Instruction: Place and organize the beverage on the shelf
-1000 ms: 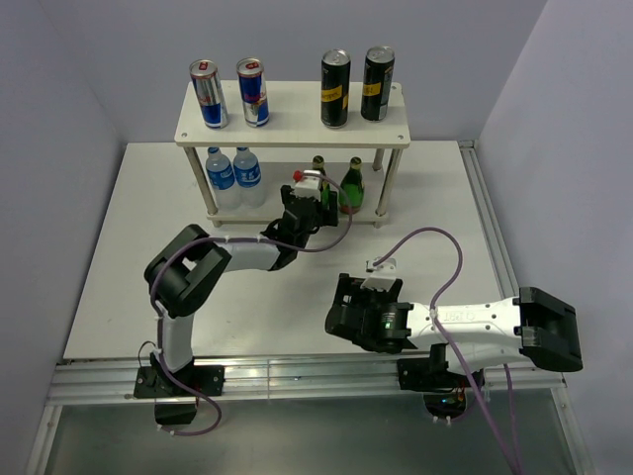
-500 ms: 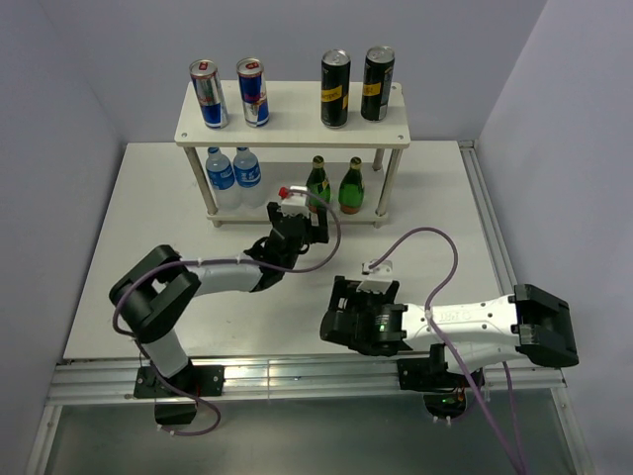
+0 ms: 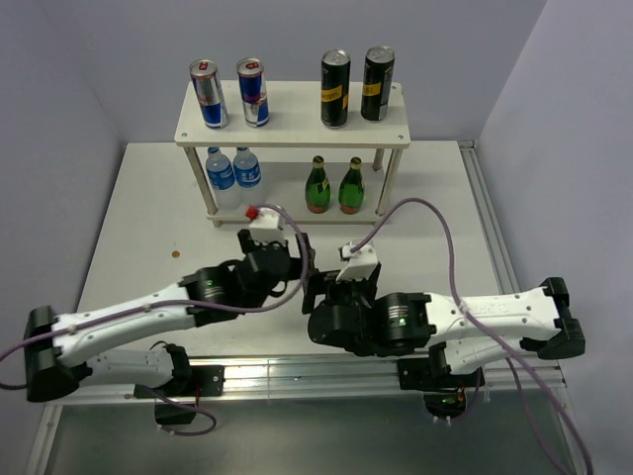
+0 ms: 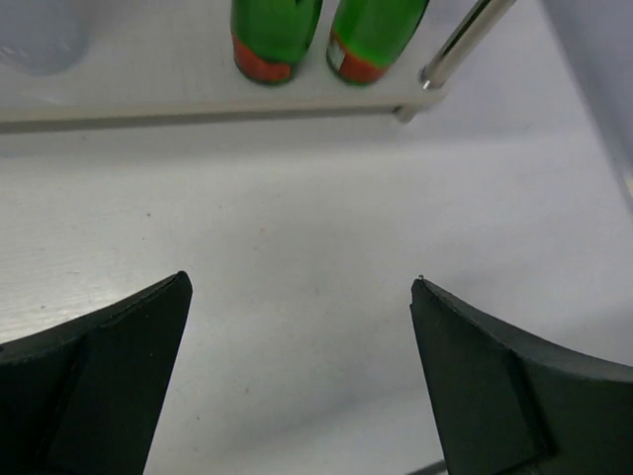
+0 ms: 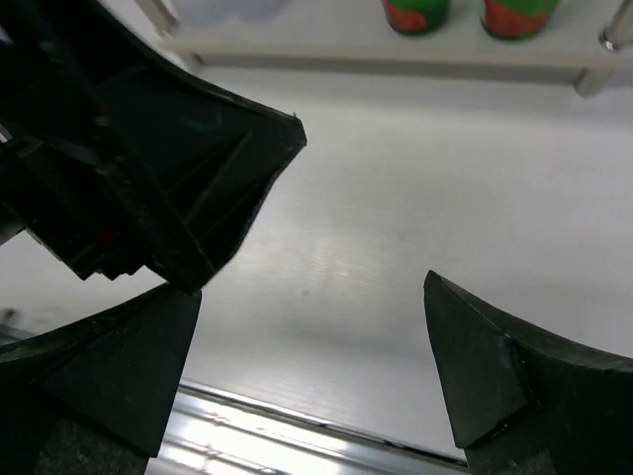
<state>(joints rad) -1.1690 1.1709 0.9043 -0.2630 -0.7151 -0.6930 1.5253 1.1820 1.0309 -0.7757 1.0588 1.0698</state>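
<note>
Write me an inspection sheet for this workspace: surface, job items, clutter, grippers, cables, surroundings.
Surface: white table, one small brown speck at left.
Job's things: shelf holds all eight; silver-and-blue cans and black cans on top, green bottles and water bottles on the lower tier.
Clutter: none.
Grippers: left gripper open, empty; right gripper open, empty.
Cables: purple cable loops over the table.
Surroundings: pale walls; metal rail at near edge.

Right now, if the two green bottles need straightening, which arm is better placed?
Left, probably: the left gripper, open, faces the green bottles directly; the right gripper sits farther back.
</note>
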